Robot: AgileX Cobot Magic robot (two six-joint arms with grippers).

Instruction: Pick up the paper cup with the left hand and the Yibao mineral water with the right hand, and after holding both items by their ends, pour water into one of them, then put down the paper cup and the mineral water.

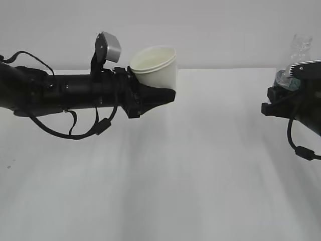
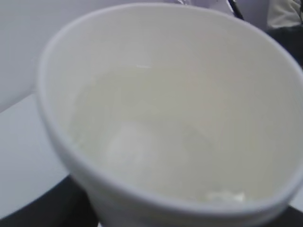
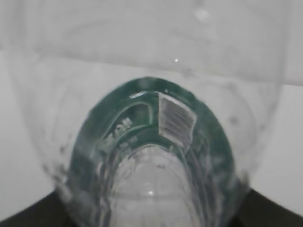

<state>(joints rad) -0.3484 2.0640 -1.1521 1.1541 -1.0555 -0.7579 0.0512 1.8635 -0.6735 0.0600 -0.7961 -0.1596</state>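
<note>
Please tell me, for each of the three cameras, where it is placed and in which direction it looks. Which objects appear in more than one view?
Exterior view: in front of the white table, facing it at a slant from above; shows the left hand holding the paper cup and the right hand with the Yibao mineral water.
Left wrist view: on the left arm, looking into the paper cup; a dark part of the hand shows at the bottom.
Right wrist view: on the right arm, looking along the bottle.
Shared: each wrist view shares its held object with the exterior view.
</note>
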